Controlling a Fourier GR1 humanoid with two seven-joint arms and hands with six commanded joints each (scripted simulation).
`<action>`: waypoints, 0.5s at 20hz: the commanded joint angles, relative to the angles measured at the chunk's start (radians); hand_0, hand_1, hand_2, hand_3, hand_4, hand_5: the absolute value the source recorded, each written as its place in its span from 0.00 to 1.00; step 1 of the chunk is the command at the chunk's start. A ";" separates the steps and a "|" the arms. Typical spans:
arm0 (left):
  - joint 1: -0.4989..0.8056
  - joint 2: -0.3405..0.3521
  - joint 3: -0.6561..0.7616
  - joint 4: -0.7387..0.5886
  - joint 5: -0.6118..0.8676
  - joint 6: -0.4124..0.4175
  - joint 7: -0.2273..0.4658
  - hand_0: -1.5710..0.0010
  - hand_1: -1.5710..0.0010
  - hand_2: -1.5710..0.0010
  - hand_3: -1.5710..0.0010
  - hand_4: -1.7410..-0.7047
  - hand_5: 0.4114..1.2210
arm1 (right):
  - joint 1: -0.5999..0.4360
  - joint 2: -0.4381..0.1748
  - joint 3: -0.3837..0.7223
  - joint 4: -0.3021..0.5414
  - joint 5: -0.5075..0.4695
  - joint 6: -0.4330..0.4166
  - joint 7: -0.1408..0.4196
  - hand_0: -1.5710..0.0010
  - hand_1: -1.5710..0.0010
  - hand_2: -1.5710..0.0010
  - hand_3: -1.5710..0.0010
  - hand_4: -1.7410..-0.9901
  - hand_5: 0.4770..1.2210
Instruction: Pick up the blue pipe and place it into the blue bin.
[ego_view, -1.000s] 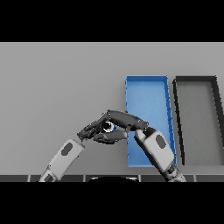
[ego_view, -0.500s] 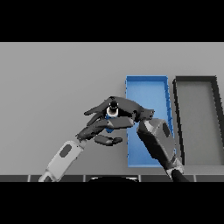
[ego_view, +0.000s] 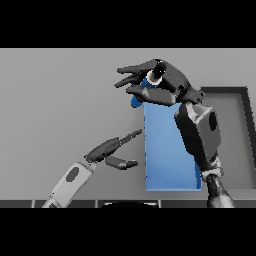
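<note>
My right hand (ego_view: 167, 82) is raised high over the far left end of the blue bin (ego_view: 167, 160), its fingers curled round the blue pipe (ego_view: 145, 87). The pipe shows as a blue body with a white ring and dark opening at its top end, and a blue tip sticking out below the fingers. My left hand (ego_view: 112, 150) is low on the table just left of the bin, fingers straight and holding nothing.
A dark bin (ego_view: 235, 130) stands right of the blue one, partly hidden by my right forearm (ego_view: 200, 132). Grey table (ego_view: 55, 105) stretches out to the left.
My right hand has lifted the pipe up and away over the bin's far end. The left hand has let go and stayed low beside the bin.
</note>
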 joint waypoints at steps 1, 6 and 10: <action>-0.012 -0.003 0.004 0.015 -0.010 0.008 0.018 1.00 1.00 1.00 1.00 0.86 0.09 | -0.020 -0.018 -0.021 0.050 0.025 0.005 -0.008 0.00 0.00 0.00 0.00 0.32 1.00; -0.011 0.006 0.009 0.014 -0.030 0.024 0.012 1.00 1.00 1.00 1.00 0.88 0.07 | 0.034 -0.079 -0.114 0.220 0.126 -0.002 0.015 0.00 0.00 0.00 0.00 0.32 1.00; -0.012 0.016 0.013 0.006 -0.029 0.019 0.004 1.00 1.00 1.00 1.00 0.89 0.06 | 0.143 -0.090 -0.161 0.281 0.185 -0.018 0.034 0.00 0.00 0.00 0.00 0.32 1.00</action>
